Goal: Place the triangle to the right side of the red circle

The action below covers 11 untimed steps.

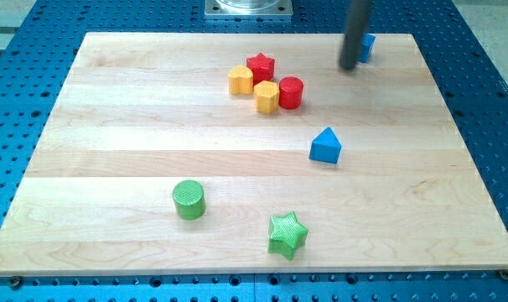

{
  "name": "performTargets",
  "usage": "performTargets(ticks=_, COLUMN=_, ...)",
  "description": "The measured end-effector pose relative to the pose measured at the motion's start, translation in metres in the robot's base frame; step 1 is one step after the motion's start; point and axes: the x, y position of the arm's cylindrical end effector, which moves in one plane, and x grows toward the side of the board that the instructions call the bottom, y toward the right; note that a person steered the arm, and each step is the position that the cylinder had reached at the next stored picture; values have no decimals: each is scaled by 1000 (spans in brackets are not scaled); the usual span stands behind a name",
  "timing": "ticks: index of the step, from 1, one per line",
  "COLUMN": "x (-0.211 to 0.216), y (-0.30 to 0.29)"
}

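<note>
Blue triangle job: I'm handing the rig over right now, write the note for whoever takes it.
My tip is near the view's top right, just left of a small blue block that it partly hides, touching nothing of the job.
The blue triangle block lies apart, below and right of the red cylinder block.
The red cylinder touches a yellow hexagon block; a red star block and a second yellow block are close.
Done: nothing visible. Left: push the triangle up beside the red cylinder's right.
</note>
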Motion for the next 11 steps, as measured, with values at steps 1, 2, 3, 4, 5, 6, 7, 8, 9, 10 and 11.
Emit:
performTargets(ticks=1, x=19, y=7)
performTargets(ticks=2, x=118, y=-5)
performTargets(ticks=3, x=227, y=-50)
performTargets(ticks=4, x=245, y=-94)
performTargets(ticks=5, x=222, y=-97)
performTargets(ticks=6, x=188, y=-95)
performTargets(ticks=7, x=163, y=-100)
performTargets(ticks=8, x=131, y=-67)
performTargets(ticks=9, x=95, y=-63)
performTargets(ticks=10, x=145, y=-66)
performTargets(ticks=11, x=150, y=-108)
